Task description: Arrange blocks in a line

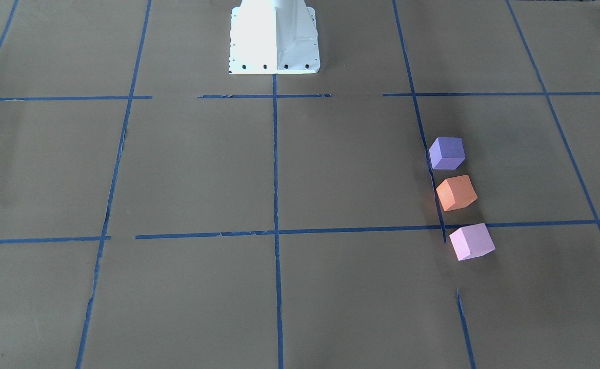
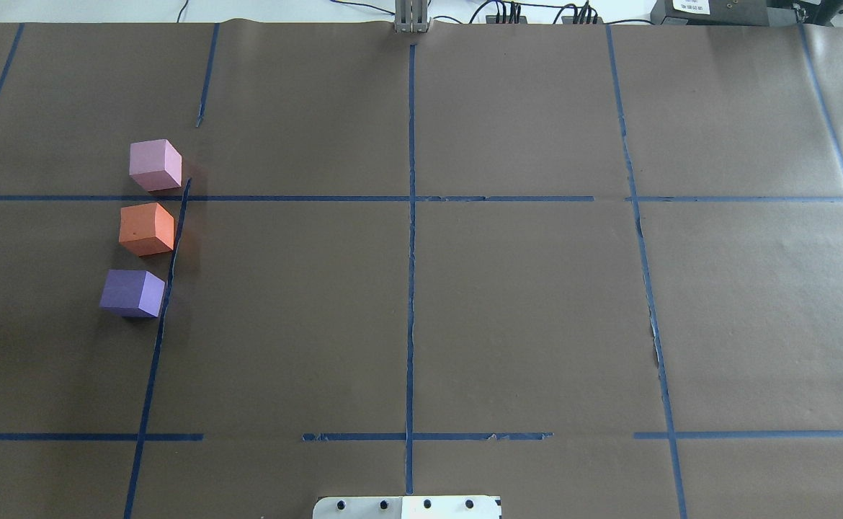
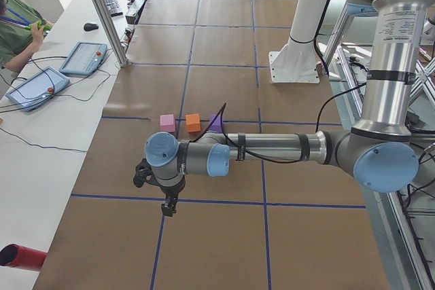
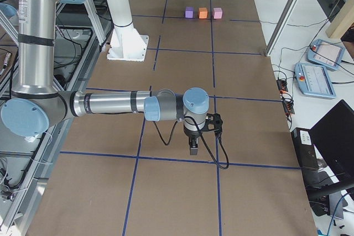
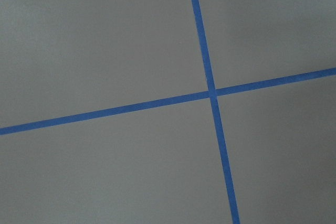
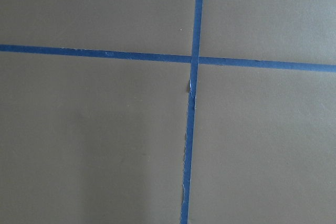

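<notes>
Three blocks in one row on the counter (image 2: 522, 310), toward its left edge, about midway between the robot's edge and the far edge. Order going away from the robot: purple block (image 2: 132, 293), orange block (image 2: 147, 228), pink block (image 2: 155, 164). Small gaps between them, none touching. The row runs just beside a blue tape line (image 2: 169, 274).

Left arm (image 3: 272, 147) reaches out level over the counter, left jaws pointing down, apart from the blocks; spread or pressed together, cannot tell. Right arm (image 4: 110, 104) likewise, well apart from the blocks; right jaws' state cannot be told.
</notes>
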